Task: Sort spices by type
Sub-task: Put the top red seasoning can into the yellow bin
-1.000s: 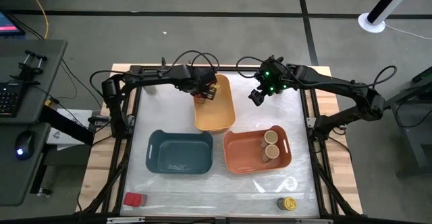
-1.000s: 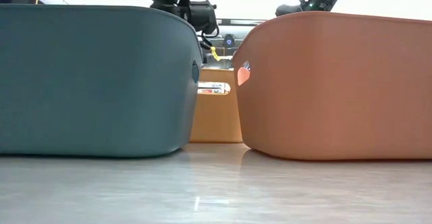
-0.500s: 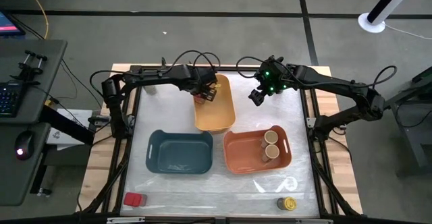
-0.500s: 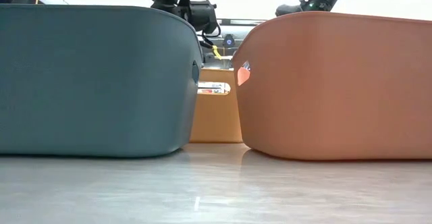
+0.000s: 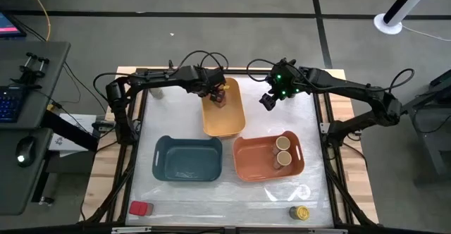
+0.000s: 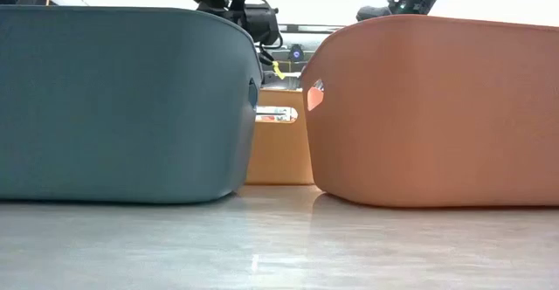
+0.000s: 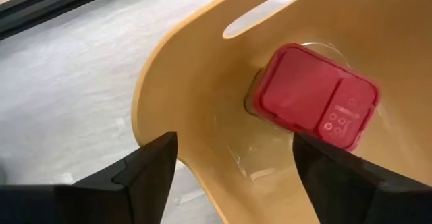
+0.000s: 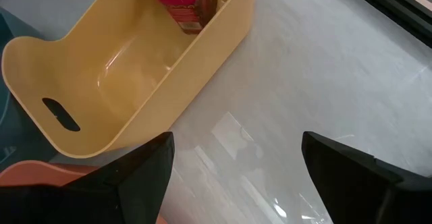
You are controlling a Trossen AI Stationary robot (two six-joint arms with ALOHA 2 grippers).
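Released from my left gripper (image 5: 208, 91), now spread, 1 red tin (image 7: 312, 96) stands in the yellow bin's (image 5: 227, 123) far end; right gripper (image 5: 268, 101) waits, fingers apart.

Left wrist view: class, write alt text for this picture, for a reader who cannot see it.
A red spice tin sits inside the yellow bin, near the end wall with the handle slot. The left gripper hangs open above it, its two dark fingers apart and holding nothing. Pale table surface shows outside the bin.
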